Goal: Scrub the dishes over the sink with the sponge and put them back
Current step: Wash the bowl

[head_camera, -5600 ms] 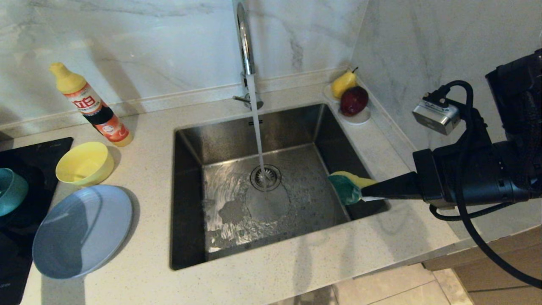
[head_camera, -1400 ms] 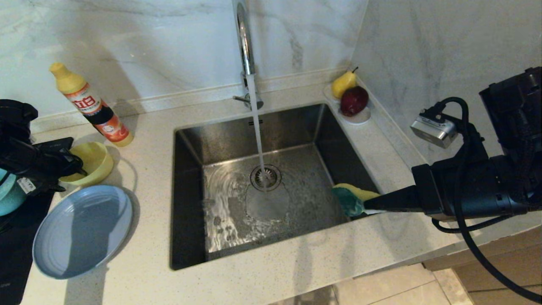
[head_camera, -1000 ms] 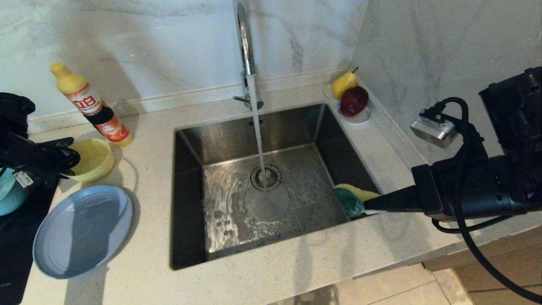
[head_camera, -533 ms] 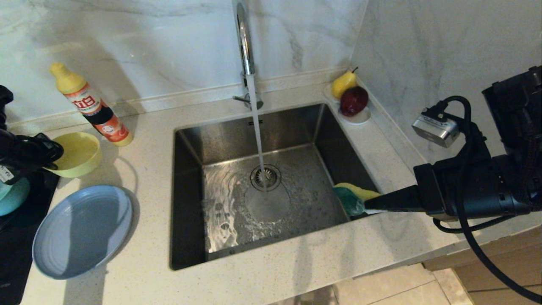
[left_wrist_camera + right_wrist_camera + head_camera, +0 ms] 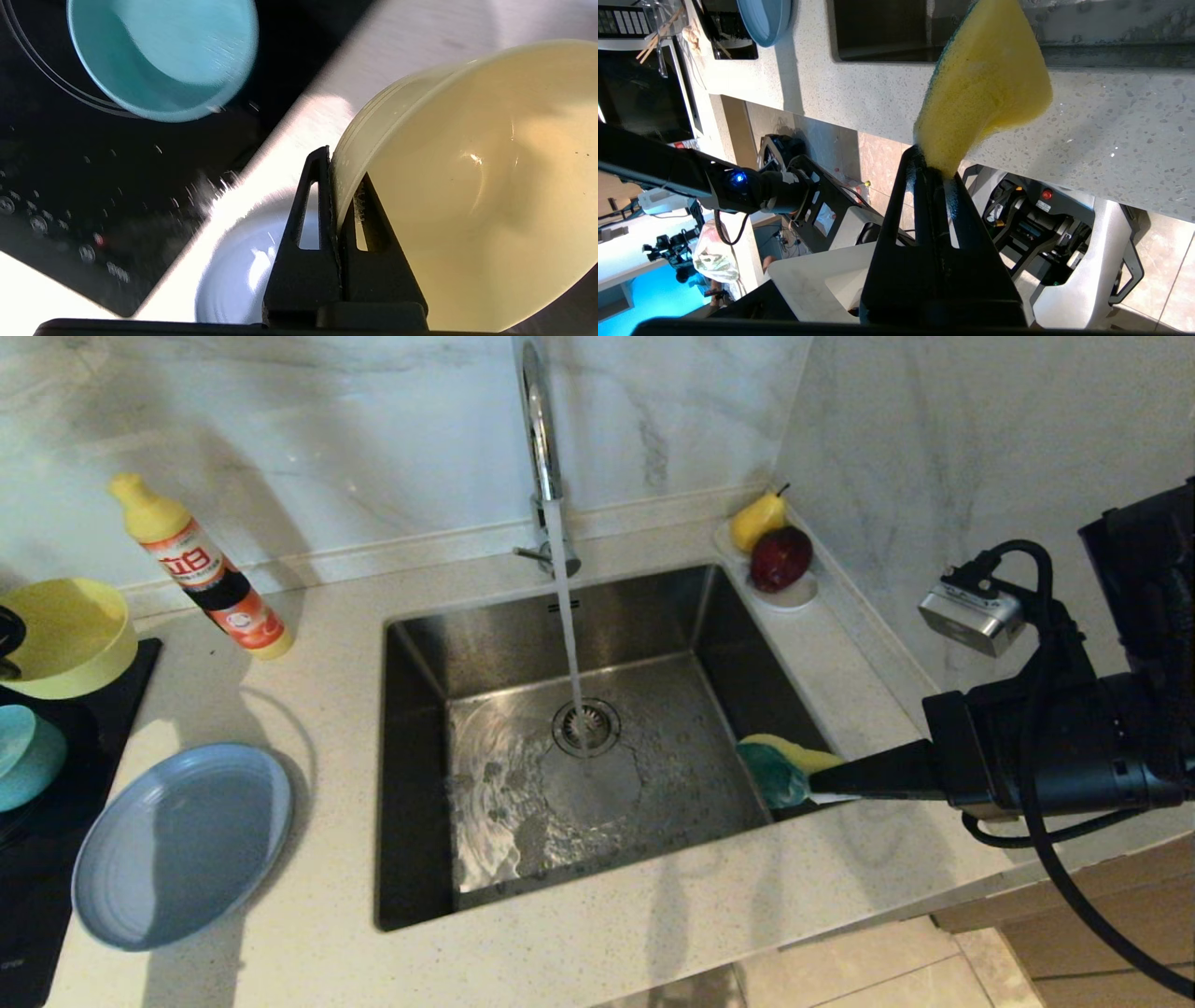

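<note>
Left fingers [image 5: 343,175] pinch yellow bowl [image 5: 472,186] rim

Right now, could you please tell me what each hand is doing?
Left hand: shut on the yellow bowl's rim, bowl lifted.
Right hand: shut on the sponge, at the sink's edge.

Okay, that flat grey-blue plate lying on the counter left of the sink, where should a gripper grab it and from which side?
Probably by the rim of the wide shallow grey-blue plate, at its sink-side edge, coming from the steel sink side. It lies flat and thin, so only the upturned lip gives jaws anything to pinch, and that edge faces bare counter.
</note>
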Robot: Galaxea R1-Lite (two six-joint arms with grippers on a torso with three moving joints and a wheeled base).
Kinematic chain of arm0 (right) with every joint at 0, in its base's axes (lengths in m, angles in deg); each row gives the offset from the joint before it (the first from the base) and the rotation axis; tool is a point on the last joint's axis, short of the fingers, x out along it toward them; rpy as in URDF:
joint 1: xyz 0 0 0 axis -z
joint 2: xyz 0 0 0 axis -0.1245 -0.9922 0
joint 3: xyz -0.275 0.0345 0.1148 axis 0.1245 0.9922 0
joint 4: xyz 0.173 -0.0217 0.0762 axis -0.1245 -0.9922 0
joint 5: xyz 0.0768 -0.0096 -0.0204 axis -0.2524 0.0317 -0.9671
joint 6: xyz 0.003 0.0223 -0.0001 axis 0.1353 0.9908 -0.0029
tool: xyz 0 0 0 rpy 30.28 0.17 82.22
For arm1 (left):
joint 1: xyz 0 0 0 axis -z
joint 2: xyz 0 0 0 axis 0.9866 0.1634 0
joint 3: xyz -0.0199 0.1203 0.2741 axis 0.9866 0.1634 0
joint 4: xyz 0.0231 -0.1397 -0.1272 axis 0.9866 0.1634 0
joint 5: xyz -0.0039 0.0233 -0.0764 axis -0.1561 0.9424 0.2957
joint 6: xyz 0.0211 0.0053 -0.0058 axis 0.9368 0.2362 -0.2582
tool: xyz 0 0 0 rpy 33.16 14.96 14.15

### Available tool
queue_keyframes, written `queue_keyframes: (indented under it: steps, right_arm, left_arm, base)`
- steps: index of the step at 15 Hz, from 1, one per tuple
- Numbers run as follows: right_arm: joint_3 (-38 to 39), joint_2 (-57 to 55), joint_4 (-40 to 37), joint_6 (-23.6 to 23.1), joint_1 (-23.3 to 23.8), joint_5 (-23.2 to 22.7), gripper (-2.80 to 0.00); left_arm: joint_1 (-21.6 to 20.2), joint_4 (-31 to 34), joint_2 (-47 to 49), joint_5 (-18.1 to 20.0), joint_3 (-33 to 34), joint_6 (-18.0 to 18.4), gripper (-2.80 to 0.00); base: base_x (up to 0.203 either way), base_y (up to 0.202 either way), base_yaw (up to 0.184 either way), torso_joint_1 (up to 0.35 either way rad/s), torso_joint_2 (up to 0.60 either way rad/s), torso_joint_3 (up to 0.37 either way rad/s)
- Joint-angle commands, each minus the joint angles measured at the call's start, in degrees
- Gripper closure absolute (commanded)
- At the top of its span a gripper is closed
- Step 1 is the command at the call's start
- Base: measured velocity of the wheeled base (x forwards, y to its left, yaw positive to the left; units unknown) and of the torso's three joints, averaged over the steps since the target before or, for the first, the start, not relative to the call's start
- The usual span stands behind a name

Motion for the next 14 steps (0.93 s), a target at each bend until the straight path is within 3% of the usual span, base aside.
queue_keyframes:
  steps: [1, 4, 6, 11, 14]
  right_arm:
    - [0.0, 0.3, -0.1, 0.1, 0.0, -0.1, 0.00]
    - [0.4, 0.7, -0.1, 0.2, 0.0, -0.1, 0.00]
    - [0.4, 0.8, -0.1, 0.2, 0.0, 0.0, 0.00]
    - [0.7, 0.8, -0.1, 0.4, 0.0, 0.0, 0.00]
    - [0.7, 0.7, -0.1, 0.4, 0.0, 0.1, 0.00]
  left_arm:
    - [-0.2, 1.5, -8.1, 3.8, 0.7, -0.2, 0.00]
    - [0.7, 4.4, -15.2, 7.9, 0.8, 0.0, 0.00]
    - [4.5, 6.2, -18.9, 9.2, 0.9, 0.6, 0.00]
    - [24.8, 10.1, -21.5, 7.8, 3.5, 0.7, 0.00]
    - [37.4, 9.0, -16.6, 0.6, 7.2, -0.4, 0.00]
  base:
    - [0.000, 0.000, 0.000, 0.000, 0.00, 0.000]
    - [0.000, 0.000, 0.000, 0.000, 0.00, 0.000]
    - [0.000, 0.000, 0.000, 0.000, 0.00, 0.000]
    - [0.000, 0.000, 0.000, 0.000, 0.00, 0.000]
    - [0.000, 0.000, 0.000, 0.000, 0.00, 0.000]
